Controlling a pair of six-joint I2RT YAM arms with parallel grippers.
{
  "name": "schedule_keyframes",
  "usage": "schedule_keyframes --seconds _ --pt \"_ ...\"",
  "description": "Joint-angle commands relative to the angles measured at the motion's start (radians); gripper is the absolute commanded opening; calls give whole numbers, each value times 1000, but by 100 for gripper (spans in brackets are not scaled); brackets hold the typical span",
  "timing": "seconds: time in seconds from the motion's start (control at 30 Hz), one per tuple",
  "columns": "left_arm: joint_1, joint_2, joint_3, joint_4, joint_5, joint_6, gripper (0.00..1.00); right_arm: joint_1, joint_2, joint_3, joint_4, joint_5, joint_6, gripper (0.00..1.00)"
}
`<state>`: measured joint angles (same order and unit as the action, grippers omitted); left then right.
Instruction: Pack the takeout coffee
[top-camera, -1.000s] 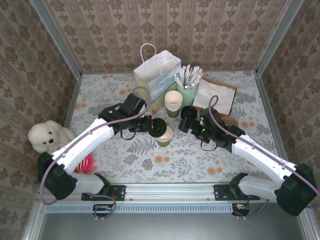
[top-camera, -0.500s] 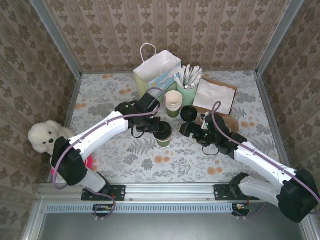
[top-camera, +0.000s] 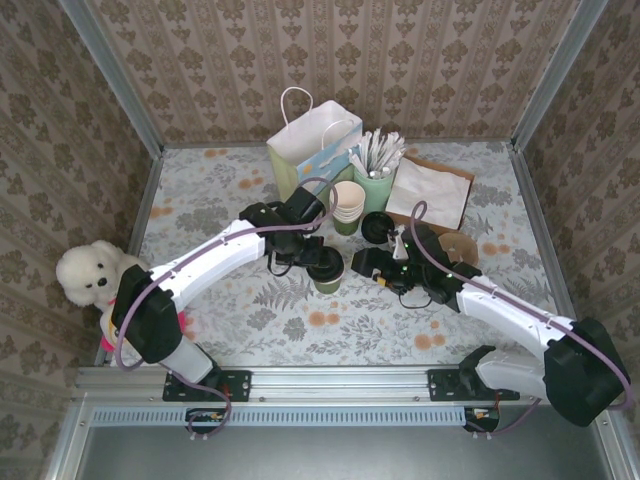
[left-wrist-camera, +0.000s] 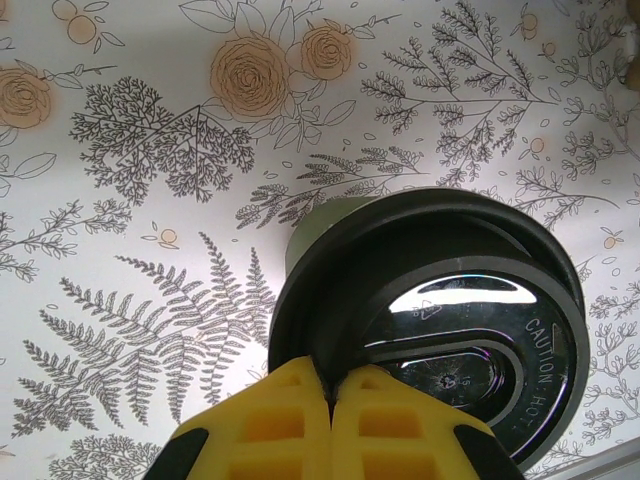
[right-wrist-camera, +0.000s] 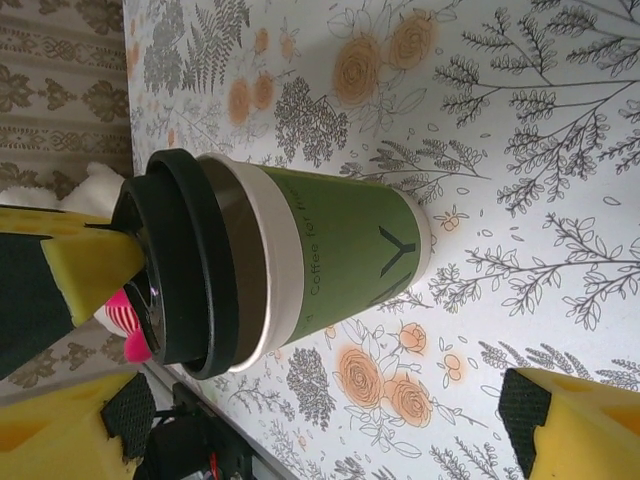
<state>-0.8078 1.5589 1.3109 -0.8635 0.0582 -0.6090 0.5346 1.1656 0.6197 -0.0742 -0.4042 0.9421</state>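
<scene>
Left pincer of mine is clamped tight on the near rim of the black lid, its yellow fingertips pressed together with the plastic lip nipped between them. That lid sits on the takeout coffee, which stands upright about the middle of the tabletop. My right pincer is spread wide and holds nothing. It hangs low, just beside the cup on the side toward the right edge, and touches neither wall nor lid.

I judge the cup to be light and easily tipped. Its paper wall is thin and will dent under a hard squeeze, and the glossy lid looks slick. I cannot tell whether the lid is snapped home all round or only resting on the rim. I would not lift by the lid, since it could pop off. The better hold is around the green wall, high up at the pale band under the lid where the rolled rim stiffens the paper, with a gentle close.

Beyond the coffee, toward the far edge, stand a stack of lidless cups and spare lids. The pale-green cup of white sticks comes next, and the white paper bag stands open-mouthed against the far edge.
</scene>
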Motion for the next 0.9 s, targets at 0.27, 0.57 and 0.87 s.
schedule_keyframes --seconds 0.27,0.57,0.87 --pt "-16 51 62 -34 -9 38 0 -4 38 5 22 -53 -11 90" --pt "-22 81 71 -48 5 51 0 -4 75 11 39 -92 -1 89" --pt "-28 99 75 -55 10 54 0 -4 99 18 56 -101 30 89"
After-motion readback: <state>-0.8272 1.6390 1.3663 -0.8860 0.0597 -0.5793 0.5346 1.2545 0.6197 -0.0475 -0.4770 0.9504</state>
